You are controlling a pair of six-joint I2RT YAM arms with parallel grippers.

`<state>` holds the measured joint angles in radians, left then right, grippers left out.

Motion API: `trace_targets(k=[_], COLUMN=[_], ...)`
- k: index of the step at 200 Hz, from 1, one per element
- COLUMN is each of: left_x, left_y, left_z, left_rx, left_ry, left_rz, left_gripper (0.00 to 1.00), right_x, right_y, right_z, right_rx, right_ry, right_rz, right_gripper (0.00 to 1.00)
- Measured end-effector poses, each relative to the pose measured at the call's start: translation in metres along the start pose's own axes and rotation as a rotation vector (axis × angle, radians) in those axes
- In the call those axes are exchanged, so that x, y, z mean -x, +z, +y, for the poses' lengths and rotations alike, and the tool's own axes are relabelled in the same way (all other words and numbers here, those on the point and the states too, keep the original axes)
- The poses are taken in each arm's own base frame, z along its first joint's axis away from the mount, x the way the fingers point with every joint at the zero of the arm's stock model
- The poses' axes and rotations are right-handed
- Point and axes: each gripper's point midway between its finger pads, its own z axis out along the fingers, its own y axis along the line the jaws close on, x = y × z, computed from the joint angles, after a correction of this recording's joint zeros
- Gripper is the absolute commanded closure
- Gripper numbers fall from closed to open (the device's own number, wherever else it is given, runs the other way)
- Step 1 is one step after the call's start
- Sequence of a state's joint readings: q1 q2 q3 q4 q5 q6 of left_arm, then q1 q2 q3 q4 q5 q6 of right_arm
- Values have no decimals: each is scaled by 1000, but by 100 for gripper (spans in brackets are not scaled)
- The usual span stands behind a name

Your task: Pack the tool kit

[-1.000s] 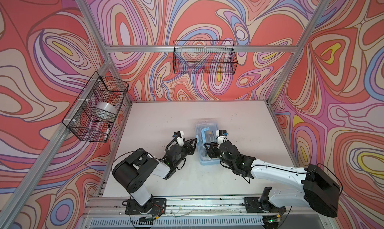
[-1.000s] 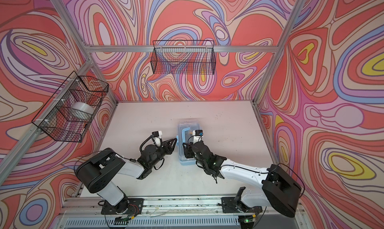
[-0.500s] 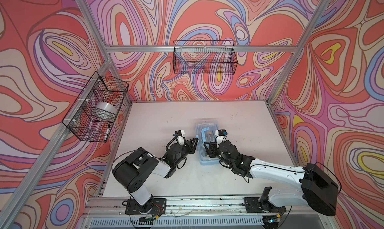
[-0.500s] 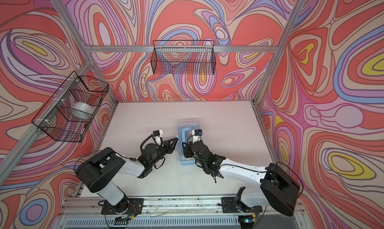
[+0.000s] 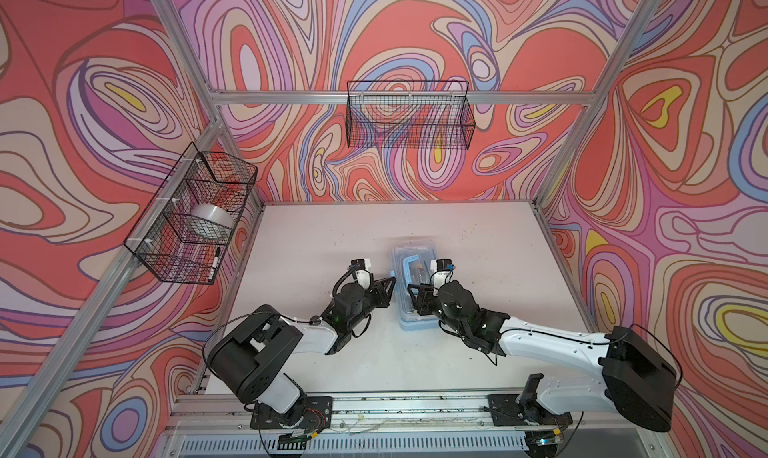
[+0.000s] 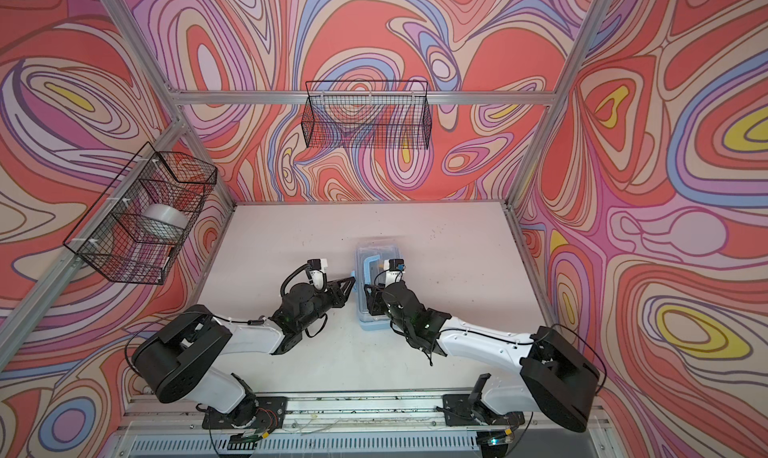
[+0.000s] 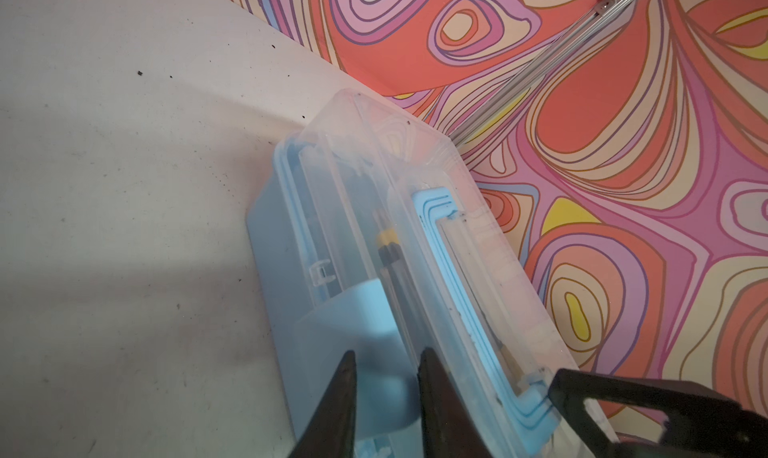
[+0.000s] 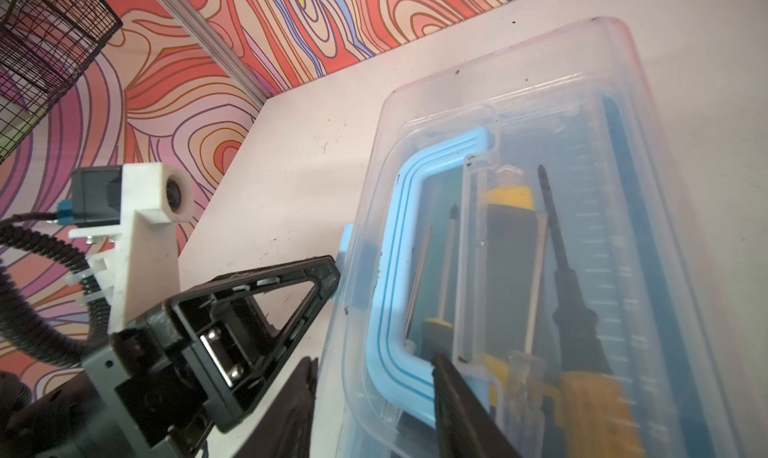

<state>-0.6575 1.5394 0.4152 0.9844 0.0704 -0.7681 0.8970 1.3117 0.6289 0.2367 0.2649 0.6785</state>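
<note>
Lying on the white tabletop (image 5: pixel 332 235), the small light-blue plastic box (image 5: pixel 415 254) with its clear lid lowered holds black-and-yellow screwdrivers (image 8: pixel 582 310), directly under the right pincer. The left gripper (image 7: pixel 386 356), jaws narrowly apart and empty, noses against the pale-blue side latch (image 7: pixel 357 318). The right gripper (image 8: pixel 374 360) straddles the lid's edge by the blue handle (image 8: pixel 386 248); whether it pinches is unclear. Seemingly only latching is left. No lettering is legible.
</note>
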Motion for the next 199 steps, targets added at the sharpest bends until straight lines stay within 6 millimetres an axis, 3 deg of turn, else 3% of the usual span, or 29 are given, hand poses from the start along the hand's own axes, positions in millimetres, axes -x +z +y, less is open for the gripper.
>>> trace_targets(k=[76,199], left_x=[0,-8], left_y=[4,10], left_z=[-1,11], left_rx=[6,72], left_ry=[16,53], left_rz=[14,70], left_gripper=[75,72], right_x=[1,2], right_y=[1,5], right_z=[-1,1], right_rx=[-4,-3], right_ry=[-1,-6], right_rz=[-7,-14], right_gripper=[53,53])
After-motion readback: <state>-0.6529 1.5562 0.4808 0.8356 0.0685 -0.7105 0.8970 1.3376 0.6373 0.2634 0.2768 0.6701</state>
